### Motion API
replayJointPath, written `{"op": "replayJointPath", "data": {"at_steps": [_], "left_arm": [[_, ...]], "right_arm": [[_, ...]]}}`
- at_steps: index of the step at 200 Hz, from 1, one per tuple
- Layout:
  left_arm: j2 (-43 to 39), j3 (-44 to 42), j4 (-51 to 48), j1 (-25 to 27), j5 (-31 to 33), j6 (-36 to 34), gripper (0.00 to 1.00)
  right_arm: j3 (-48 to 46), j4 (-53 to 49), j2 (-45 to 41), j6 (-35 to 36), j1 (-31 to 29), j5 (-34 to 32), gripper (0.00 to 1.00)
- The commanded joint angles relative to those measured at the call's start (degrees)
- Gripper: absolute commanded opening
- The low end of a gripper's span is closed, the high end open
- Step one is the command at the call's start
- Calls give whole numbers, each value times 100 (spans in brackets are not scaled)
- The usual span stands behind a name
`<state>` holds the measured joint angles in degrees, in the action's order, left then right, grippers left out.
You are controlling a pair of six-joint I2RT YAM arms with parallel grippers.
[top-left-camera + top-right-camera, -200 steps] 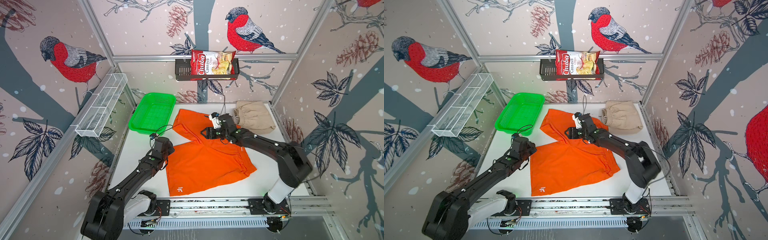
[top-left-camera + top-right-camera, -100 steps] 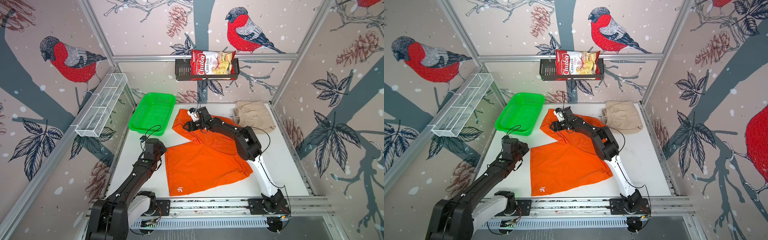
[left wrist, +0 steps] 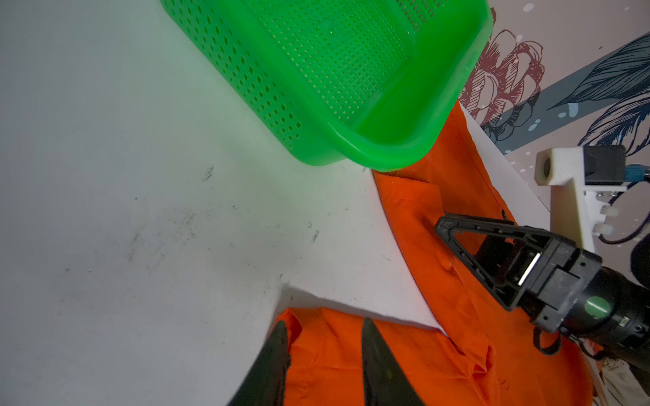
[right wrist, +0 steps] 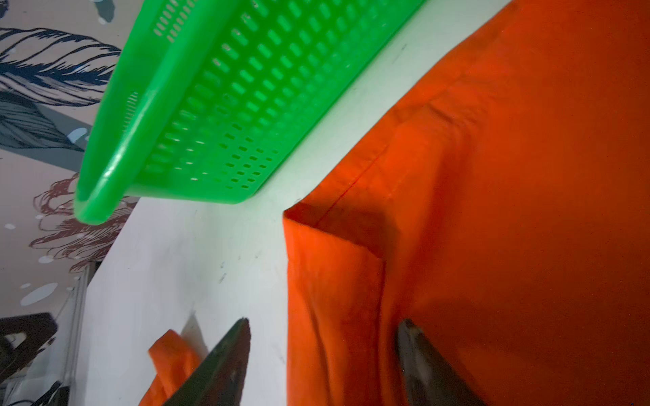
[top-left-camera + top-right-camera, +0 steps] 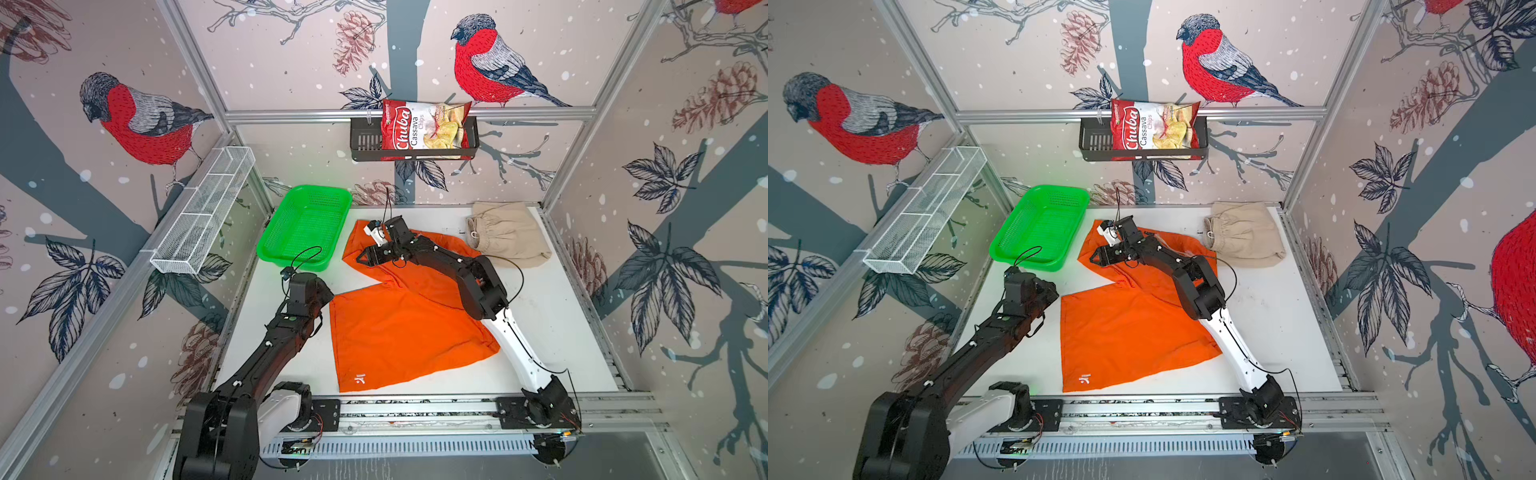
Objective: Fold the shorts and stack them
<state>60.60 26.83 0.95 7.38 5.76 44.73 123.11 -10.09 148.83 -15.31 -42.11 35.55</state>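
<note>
The orange shorts [image 5: 399,332] lie spread on the white table [image 5: 552,316], one leg toward the front with a small white logo, the other toward the back. The beige shorts [image 5: 509,237] lie folded at the back right. My left gripper [image 3: 323,325] is open, and its fingers straddle the front leg's raised left corner. My right gripper [image 4: 323,325] reaches across to the back leg's left edge [image 5: 360,258], close to the green basket. It stands partly open: one finger is over bare table, the other over orange cloth.
The green mesh basket [image 5: 291,259] stands at the back left, almost touching the orange cloth. A white wire rack [image 5: 203,212] hangs on the left wall. A black shelf with a chips bag [image 5: 411,133] hangs on the back wall.
My right gripper has swung left across the orange shorts, from their middle to the back leg's left edge. My left gripper has shifted slightly left at the front leg's corner.
</note>
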Motion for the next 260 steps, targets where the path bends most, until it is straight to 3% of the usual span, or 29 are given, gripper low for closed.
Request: {"op": "replayJointPath", "data": {"at_steps": [1, 70, 113, 151, 198, 260], "left_arm": [[-50, 76, 169, -10, -14, -136, 36], [-301, 1, 185, -18, -108, -235, 36], [-68, -95, 718, -10, -932, -364, 39], [453, 60, 1219, 81, -1535, -345, 39], [958, 481, 1181, 212, -1354, -472, 40], [685, 499, 1056, 159, -925, -541, 40]], "right_arm": [[-208, 30, -334, 159, -186, 552, 65], [-1255, 326, -1069, 129, -555, 556, 64], [-1924, 343, -1937, 330, -298, 258, 68], [-3008, 929, -2617, -112, 236, -21, 68], [-2144, 181, -1679, 145, 172, -28, 70], [-1039, -80, -716, 94, -50, 273, 69]]}}
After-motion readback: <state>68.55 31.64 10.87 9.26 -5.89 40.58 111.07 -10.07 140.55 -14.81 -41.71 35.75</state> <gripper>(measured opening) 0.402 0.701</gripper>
